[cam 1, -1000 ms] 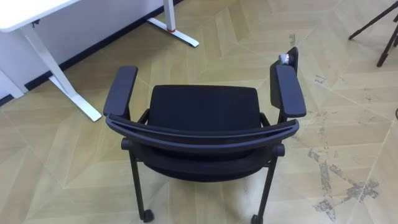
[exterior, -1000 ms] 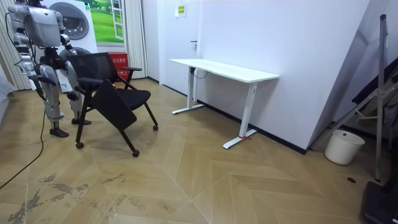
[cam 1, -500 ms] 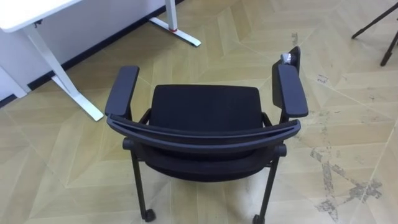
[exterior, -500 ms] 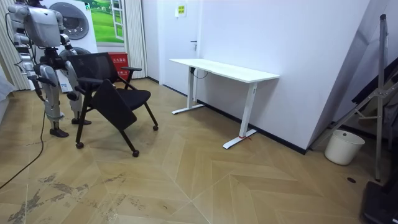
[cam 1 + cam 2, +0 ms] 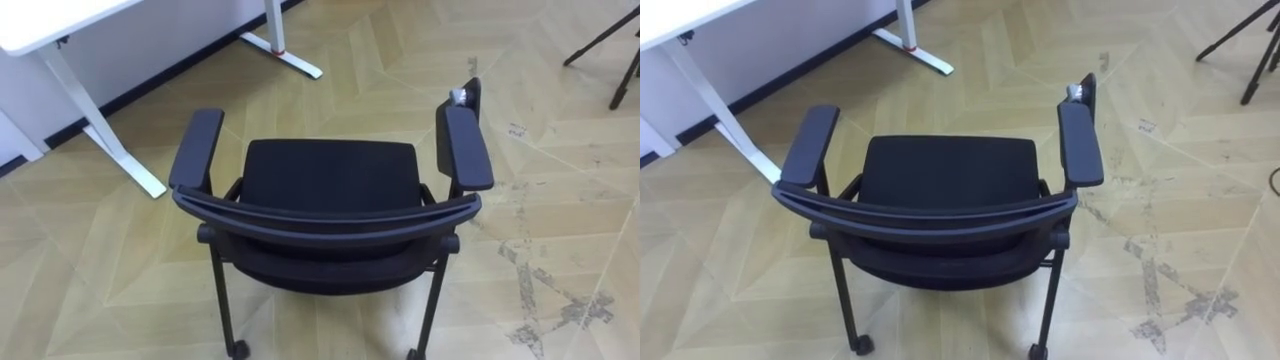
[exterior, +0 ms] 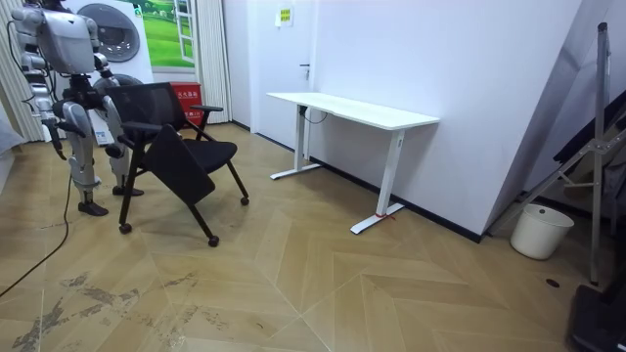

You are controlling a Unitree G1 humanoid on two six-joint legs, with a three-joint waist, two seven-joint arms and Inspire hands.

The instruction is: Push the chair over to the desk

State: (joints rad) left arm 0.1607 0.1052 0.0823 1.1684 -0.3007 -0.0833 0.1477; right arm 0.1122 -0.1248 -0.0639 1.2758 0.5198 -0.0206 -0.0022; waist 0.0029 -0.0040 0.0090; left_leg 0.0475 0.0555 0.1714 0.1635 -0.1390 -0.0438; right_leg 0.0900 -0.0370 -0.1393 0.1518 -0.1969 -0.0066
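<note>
Chair (image 5: 330, 185) unmoved, robot close behind

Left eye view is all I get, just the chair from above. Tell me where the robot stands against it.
Observer: It stands close behind the chair's backrest, at the room view's left.
Operator: Now give me what's behind the robot.
Observer: A washing machine stands behind it, at the room view's upper left.
Operator: Report what lies past the desk's far end.
Observer: A white bucket sits on the floor by the wall, to the room view's right of the desk.
</note>
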